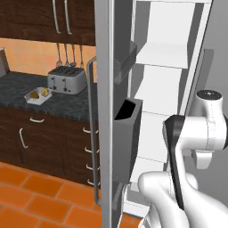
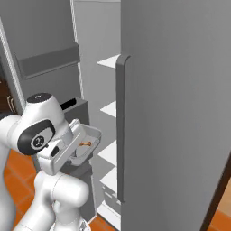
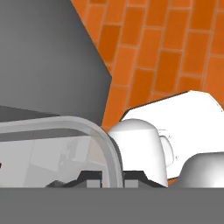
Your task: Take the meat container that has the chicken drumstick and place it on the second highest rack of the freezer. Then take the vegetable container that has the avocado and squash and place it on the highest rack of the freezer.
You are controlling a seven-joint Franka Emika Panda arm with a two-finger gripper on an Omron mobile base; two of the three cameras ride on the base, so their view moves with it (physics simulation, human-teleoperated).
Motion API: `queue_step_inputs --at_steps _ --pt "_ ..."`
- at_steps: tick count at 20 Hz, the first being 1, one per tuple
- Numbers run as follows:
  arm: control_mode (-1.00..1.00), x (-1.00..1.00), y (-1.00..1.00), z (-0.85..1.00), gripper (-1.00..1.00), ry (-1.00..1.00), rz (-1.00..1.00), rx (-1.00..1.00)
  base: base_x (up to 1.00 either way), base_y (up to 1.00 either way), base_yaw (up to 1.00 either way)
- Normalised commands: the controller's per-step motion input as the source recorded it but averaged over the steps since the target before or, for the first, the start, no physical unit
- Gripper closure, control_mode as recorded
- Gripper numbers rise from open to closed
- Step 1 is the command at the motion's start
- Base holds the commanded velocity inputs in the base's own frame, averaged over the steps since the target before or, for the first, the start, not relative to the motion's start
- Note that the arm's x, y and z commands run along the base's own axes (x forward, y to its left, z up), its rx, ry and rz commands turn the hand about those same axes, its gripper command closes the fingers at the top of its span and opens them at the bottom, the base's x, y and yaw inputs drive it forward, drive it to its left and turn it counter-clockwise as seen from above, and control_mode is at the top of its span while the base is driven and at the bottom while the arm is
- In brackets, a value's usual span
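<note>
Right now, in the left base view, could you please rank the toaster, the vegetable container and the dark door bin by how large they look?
1. Dark door bin, though it is nearest the camera.
2. Toaster.
3. Vegetable container.

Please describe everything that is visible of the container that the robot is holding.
The meat container is a shallow tray of pale, translucent grey plastic with rounded corners and a raised rim. It holds the small orange-brown chicken drumstick. In the right base view it is tilted moderately, its open side facing up toward the camera, at mid height beside the dark door bin. In the hand view the gripper has its jaws shut on the rim.
</note>
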Motion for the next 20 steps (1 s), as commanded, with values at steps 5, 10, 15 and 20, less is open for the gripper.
queue_step_inputs --at_steps 5,10,15,20 --pt "1.0 0.0 0.0 0.0 1.0 0.0 0.0 0.0 0.83 0.0 0.07" --pt "1.0 0.0 0.0 0.0 1.0 0.0 0.0 0.0 0.77 0.15 0.01" --pt "1.0 0.0 0.0 0.0 1.0 0.0 0.0 0.0 0.64 0.6 -0.12" --pt "1.0 0.0 0.0 0.0 1.0 0.0 0.0 0.0 0.23 0.17 -0.05"
